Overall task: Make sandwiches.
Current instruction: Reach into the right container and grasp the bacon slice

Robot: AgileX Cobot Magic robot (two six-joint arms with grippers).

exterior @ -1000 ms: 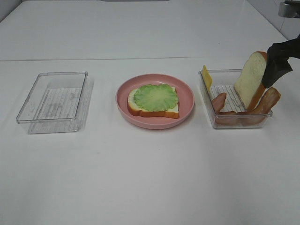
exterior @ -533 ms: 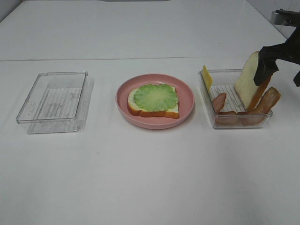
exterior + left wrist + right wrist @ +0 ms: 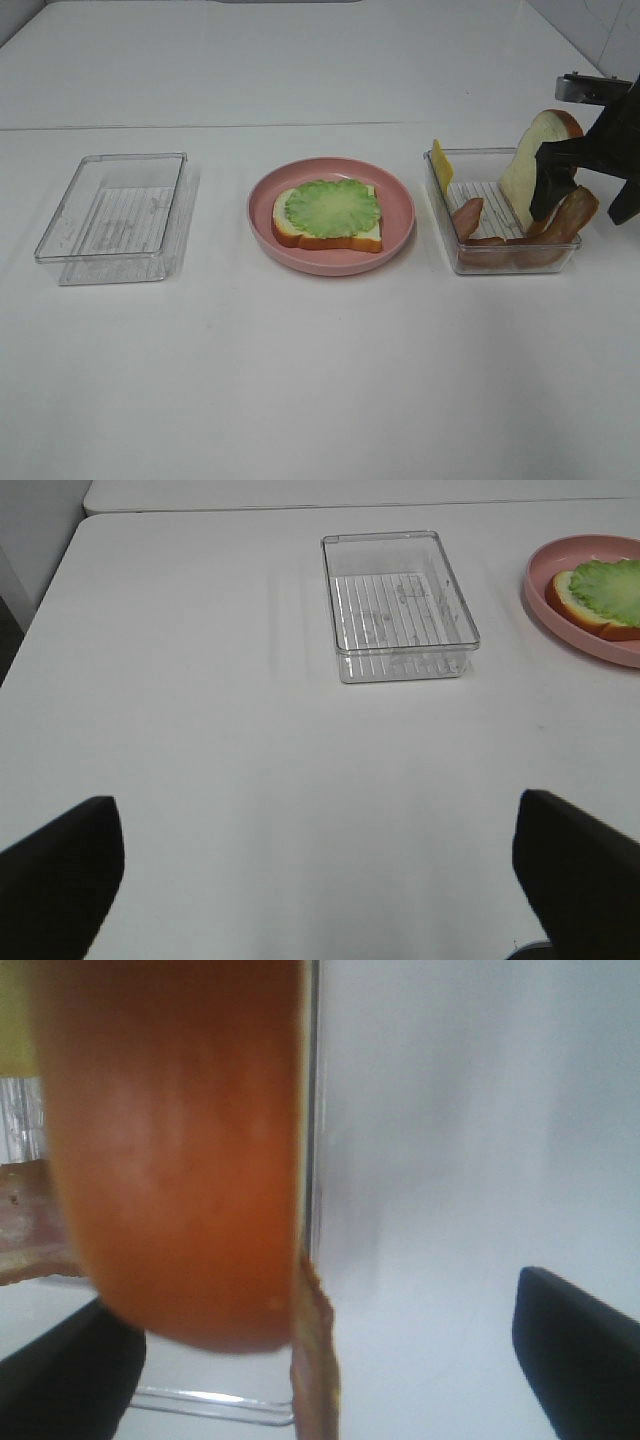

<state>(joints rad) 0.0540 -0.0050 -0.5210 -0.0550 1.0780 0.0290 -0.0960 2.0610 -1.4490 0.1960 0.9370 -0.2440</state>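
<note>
Straddling the 3 o'clock end of the right tray (image 3: 515, 262), the right tool (image 3: 582, 212) hangs w/ its two fingers spread wide & nothing gripped. In the high view one finger sits in front of the upright bread slice (image 3: 525, 170); the other is out past the tray's 3 o'clock wall. The wrist view shows the slice's brown crust & the end of one of the bacon strips (image 3: 572, 212) both in the gap btw the fingers. The crust is close to one finger; touching or not, can't tell.

Sandwich so far: base slice (image 3: 322, 242) w/ a lettuce leaf (image 3: 332, 208) on top, lying on the pink plate (image 3: 330, 265), mid-counter (image 3: 320, 380), at 9 o'clock of the right tray. The cheese square (image 3: 441, 163) stands in that tray's 10 o'clock corner. The left tool (image 3: 320, 880) hovers over bare counter, wide open, holding nothing. The left tray (image 3: 110, 270) sits at 9 o'clock of the plate.

Step in hand, prob.: picking the next layer out of the right tray. Two items in the gap is the risk. To do it well:
- Commit to one item.
- If bacon, shift toward 3 o'clock so the bread ends up outside the fingers.
- If bread, centre on the crust.
- Go low enough for a firm bite & close slowly.
- Lift straight up so the leaning slice doesn't topple or drag the strips & tray.
</note>
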